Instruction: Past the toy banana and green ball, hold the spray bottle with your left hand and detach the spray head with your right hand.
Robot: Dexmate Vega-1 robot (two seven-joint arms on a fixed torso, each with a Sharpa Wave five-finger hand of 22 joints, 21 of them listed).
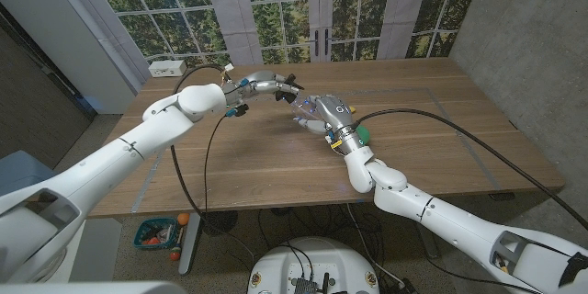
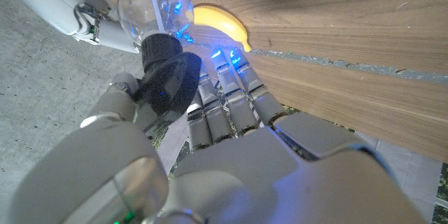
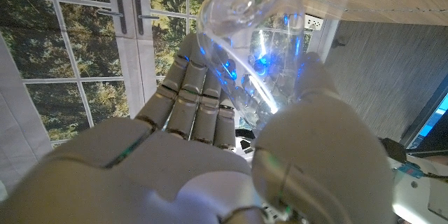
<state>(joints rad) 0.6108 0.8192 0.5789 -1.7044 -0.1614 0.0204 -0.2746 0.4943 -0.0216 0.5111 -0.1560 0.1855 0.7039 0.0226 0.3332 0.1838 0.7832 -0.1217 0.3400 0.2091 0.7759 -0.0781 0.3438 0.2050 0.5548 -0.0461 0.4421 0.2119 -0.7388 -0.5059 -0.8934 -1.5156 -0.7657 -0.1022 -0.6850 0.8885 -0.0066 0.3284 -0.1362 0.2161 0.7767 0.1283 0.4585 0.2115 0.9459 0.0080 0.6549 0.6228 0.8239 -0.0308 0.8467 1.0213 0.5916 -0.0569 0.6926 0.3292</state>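
Note:
A clear spray bottle point(image 1: 310, 107) hangs tilted above the middle of the wooden table point(image 1: 441, 119). My right hand point(image 1: 334, 127) grips its body, fingers and thumb wrapped around the clear plastic point(image 3: 248, 38). My left hand point(image 1: 261, 85) reaches in from the far left and is closing around the black spray head point(image 1: 290, 88), which sits on the bottle's neck point(image 2: 155, 7). In the left wrist view the black spray head point(image 2: 168, 77) lies between thumb and fingers. The yellow toy banana point(image 2: 220, 24) lies on the table beyond the bottle. The green ball point(image 1: 362, 133) peeks out beside my right wrist.
A white power strip point(image 1: 165, 68) lies at the table's back left corner. Windows stand behind the far edge. A box of small items point(image 1: 161, 232) sits on the floor below the table's near left edge. Bare wood stretches to the right of both hands.

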